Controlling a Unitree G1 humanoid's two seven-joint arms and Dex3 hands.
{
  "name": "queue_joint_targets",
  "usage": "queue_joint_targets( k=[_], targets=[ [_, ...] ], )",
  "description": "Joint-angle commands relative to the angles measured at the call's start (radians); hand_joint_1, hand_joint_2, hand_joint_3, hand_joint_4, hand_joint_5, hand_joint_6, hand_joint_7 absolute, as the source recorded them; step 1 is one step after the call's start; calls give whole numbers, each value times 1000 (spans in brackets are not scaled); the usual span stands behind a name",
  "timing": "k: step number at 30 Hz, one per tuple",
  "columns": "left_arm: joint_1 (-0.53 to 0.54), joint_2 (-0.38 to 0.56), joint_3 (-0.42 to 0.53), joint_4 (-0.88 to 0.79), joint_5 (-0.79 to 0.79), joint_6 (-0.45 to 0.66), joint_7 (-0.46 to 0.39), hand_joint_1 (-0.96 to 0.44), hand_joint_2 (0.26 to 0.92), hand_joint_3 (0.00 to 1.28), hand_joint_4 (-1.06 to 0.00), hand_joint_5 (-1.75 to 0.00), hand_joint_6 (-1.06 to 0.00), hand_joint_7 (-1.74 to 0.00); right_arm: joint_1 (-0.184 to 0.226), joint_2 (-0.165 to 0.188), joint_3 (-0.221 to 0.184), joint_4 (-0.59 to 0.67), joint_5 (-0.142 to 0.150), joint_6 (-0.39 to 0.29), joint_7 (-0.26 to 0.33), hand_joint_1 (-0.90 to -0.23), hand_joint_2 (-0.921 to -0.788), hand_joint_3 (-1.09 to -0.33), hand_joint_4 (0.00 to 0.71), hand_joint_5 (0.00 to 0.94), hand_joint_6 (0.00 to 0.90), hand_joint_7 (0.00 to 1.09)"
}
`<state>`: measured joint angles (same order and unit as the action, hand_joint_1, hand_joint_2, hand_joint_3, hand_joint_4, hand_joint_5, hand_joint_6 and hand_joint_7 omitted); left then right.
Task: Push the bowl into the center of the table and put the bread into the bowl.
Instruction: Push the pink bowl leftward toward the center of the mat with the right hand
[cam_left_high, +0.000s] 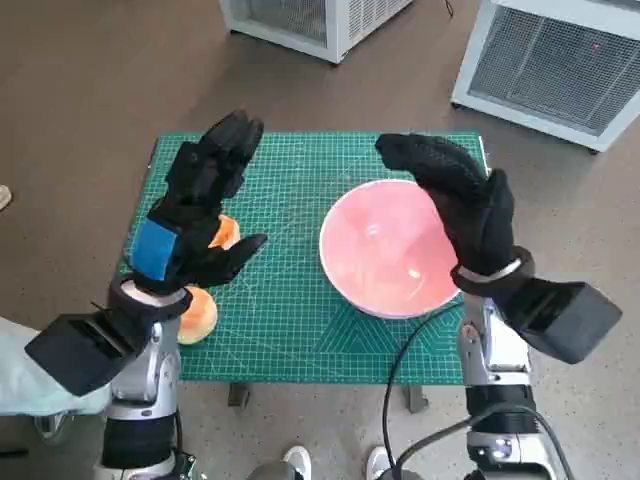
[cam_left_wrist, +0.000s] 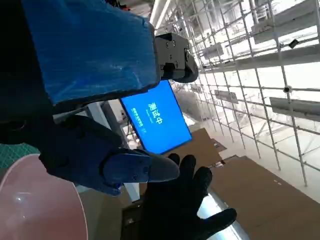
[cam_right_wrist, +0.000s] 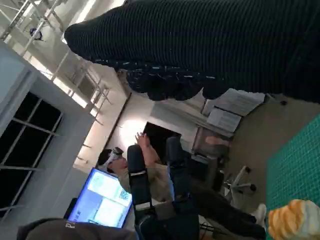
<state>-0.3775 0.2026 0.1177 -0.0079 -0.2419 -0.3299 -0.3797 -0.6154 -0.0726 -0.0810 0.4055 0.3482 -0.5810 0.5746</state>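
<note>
A pink bowl sits right of the middle of the green cutting mat; its rim also shows in the left wrist view. My right hand is raised over the bowl's right rim with fingers spread, holding nothing. My left hand hovers over the mat's left part, fingers apart and empty. Orange-brown bread peeks out under that hand, and a paler piece lies near the mat's front left corner. The right wrist view shows bread on the mat and my left hand.
White cabinets stand on the floor behind the table. A person stands by a blue screen in the right wrist view. Shoes show at the table's front edge. A black cable crosses the mat's front right.
</note>
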Motion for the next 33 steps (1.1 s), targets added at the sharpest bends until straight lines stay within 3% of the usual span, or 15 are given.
queue_joint_targets(
  k=[1,22,30,33],
  targets=[
    [9,9,3,-3,-9,-3,-8,-635,921,327,-194,-6,-88,-407,26,3,-3,-1,-5,14,-10,-709,-921,-706,160,0,-1,580],
    [20,6,0,-3,-24,24,-27,-612,921,326,-197,-4,-109,-402,38,-5,-9,-3,-11,-1,-20,-715,-921,-706,162,1,-1,578],
    [24,5,-1,-3,-23,29,-27,-608,921,326,-200,-5,-115,-400,20,-40,-63,78,-7,-46,-24,-713,-921,-707,168,4,-1,579],
    [26,4,0,-3,-22,28,-26,-608,921,325,-202,-5,-118,-399,7,-56,-94,139,-18,-88,-47,-710,-921,-704,171,5,-1,583]
  ],
)
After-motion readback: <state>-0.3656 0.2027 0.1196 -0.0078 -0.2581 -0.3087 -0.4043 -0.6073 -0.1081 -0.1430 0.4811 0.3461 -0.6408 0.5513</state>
